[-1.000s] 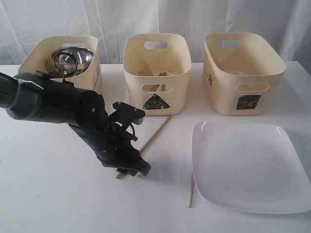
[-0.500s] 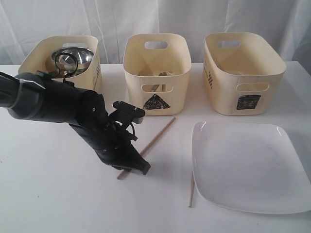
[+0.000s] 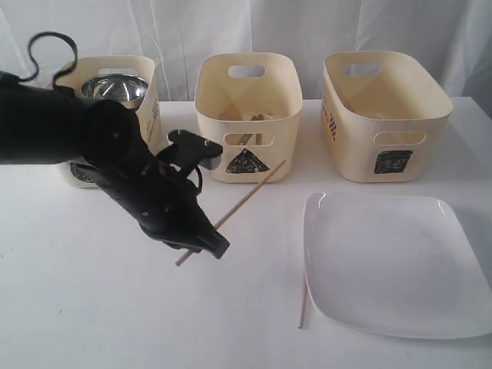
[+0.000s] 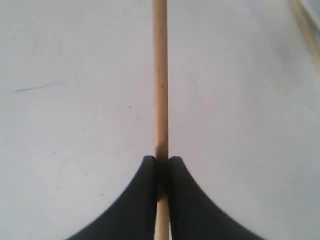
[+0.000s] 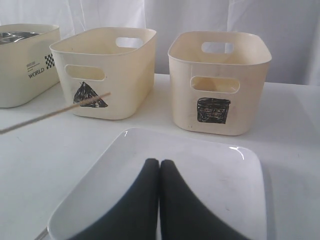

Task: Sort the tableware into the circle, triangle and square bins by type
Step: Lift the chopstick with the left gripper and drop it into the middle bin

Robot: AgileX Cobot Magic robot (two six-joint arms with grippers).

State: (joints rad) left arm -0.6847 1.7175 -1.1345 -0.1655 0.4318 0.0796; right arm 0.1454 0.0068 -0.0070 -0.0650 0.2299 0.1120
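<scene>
We are showing the left gripper with its fingers pressed shut on one wooden chopstick, pinching it close to its lower end. The long free part is slanting upward toward the triangle bin, and the stick appears to be raised off the table. We are judging the chopstick to be light, stiff and smooth, so it is likely to pivot in so narrow a pinch; a hold nearer its middle would be steadier. The second chopstick is lying flat on the table just beside the square plate. The right gripper is held up off the near side of that plate with its fingers closed together on nothing. We are judging the plate to be rigid, glazed, slippery and breakable; lying flat, it is offering only its raised rim as a place to take hold. The circle bin is holding a steel bowl, and its side is carrying the word "WORLD" next to a checkered patch, with smaller print above that we are unable to read. The square bin is bearing a similar side print, too small to read.
</scene>
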